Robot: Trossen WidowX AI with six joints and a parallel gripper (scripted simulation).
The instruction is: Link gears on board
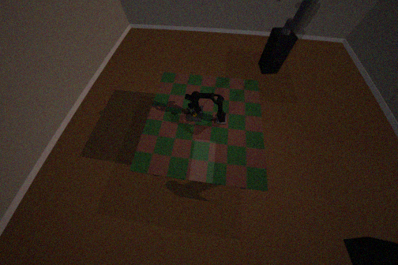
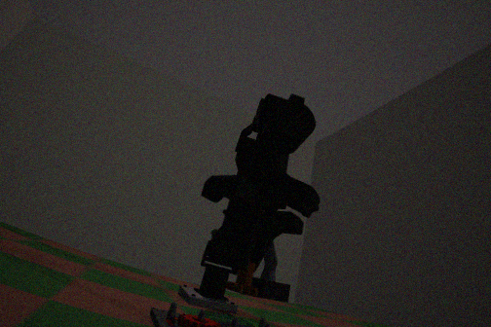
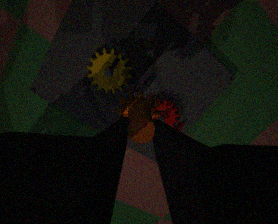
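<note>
My gripper is shut on an orange gear with a tall hub, seen from above in the wrist view. The grey board lies below it. The yellow gear with its black stripe is up and left of the held gear in the wrist view. The red gear is just right of the held gear, partly behind the finger; some red also shows at the bottom of the exterior view. The held gear hides what is beneath it. Pegs and gear height are too dark to tell.
The arm stands on a green and pink checkered surface. A dark block with a grey arm-like shape on it stands farther back. Dark shadows lie across the board. Loose gears on the table cannot be made out.
</note>
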